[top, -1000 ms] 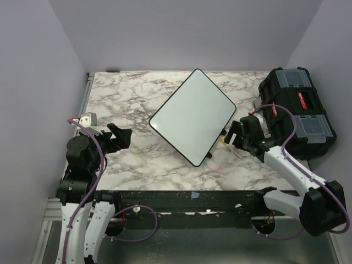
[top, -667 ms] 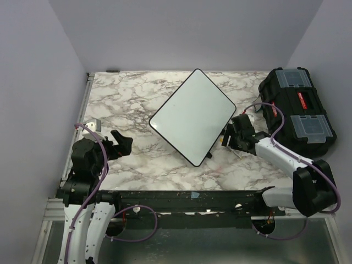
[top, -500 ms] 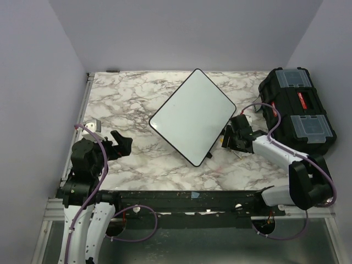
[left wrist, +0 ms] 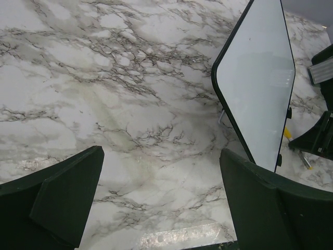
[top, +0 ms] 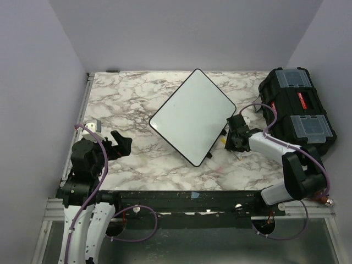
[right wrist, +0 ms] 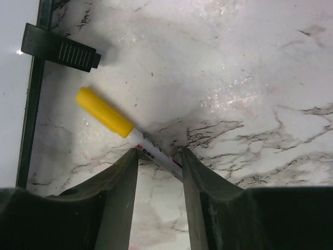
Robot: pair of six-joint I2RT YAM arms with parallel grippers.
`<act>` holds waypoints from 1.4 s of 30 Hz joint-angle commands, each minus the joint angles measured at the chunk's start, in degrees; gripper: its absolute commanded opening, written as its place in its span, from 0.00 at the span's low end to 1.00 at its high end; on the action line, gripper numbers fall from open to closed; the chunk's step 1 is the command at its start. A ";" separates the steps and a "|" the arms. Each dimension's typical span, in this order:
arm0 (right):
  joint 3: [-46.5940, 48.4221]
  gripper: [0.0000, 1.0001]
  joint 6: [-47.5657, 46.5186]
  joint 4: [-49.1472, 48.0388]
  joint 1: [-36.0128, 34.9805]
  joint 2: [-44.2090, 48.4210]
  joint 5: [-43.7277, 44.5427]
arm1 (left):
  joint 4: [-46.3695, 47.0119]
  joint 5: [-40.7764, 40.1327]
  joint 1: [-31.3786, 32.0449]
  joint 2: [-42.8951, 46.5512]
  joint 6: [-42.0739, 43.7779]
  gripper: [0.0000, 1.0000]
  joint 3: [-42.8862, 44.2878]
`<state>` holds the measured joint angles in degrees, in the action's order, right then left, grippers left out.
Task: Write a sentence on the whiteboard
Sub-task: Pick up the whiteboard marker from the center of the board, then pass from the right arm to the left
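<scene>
**Overhead view.** The whiteboard [top: 192, 116] lay flat near the middle of the marble table [top: 126, 99], turned so that its corners pointed toward 12, 3, 6 and 9 o'clock. A black toolbox [top: 297, 113] stood at the table's 3 o'clock edge.

**Right hand.** The right gripper [top: 234, 142] was lowered to the tabletop just off the board's 4 o'clock edge. In its wrist view, the right gripper [right wrist: 158, 151] had its fingers parted narrowly. They straddled the white barrel of a marker [right wrist: 127, 130] lying on the marble, with the yellow cap pointing toward 10 o'clock and the board's black rim. Whether the pads pressed on the barrel could not be told.

**Left hand.** The left gripper [top: 122, 142] hovered at the board's 8 o'clock side, well apart from it. Its fingers [left wrist: 67, 192] were spread wide and held nothing.
</scene>
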<state>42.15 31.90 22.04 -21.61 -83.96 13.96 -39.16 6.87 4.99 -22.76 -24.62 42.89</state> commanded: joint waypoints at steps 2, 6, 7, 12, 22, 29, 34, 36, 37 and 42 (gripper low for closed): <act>1.04 0.34 1.77 0.23 -0.27 -1.96 2.28 | 0.31 -1.05 0.19 0.57 0.77 0.96 -0.05; 1.76 0.23 2.61 1.33 -0.27 -2.87 3.69 | 0.40 -0.91 0.19 0.29 0.80 0.96 -0.09; 1.69 0.20 2.93 1.50 -0.28 -2.87 3.86 | 0.40 -0.88 0.19 0.20 0.80 0.97 -0.09; 1.10 0.13 3.56 1.08 -0.28 -3.02 3.84 | 0.57 -0.54 0.19 -0.40 0.89 0.97 -0.08; 0.32 0.05 3.00 -0.03 -0.26 -4.52 2.74 | 0.58 -0.55 0.19 -1.54 1.06 0.96 -0.09; 1.41 0.01 2.51 2.39 -0.21 1.77 3.10 | 0.48 -0.48 0.19 -2.43 1.20 0.96 0.00; 3.77 0.01 2.11 5.85 -0.45 7.83 3.07 | 0.96 0.87 0.19 -2.59 1.41 0.96 0.08; 4.94 0.01 1.23 7.65 -0.53 10.32 3.48 | 1.25 1.53 0.10 -2.58 1.42 0.97 0.17; 5.39 0.01 0.67 8.32 -0.54 11.63 3.62 | 1.48 2.24 0.10 -2.53 1.48 0.96 0.10; 8.13 0.01 -3.85 9.39 -0.56 19.07 -1.68 | 3.43 8.76 0.10 -1.55 2.03 0.95 -0.15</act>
<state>47.00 32.14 28.53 -21.80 -69.73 16.14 -38.50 9.06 4.99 -25.19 -23.57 42.89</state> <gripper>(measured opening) 0.027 0.961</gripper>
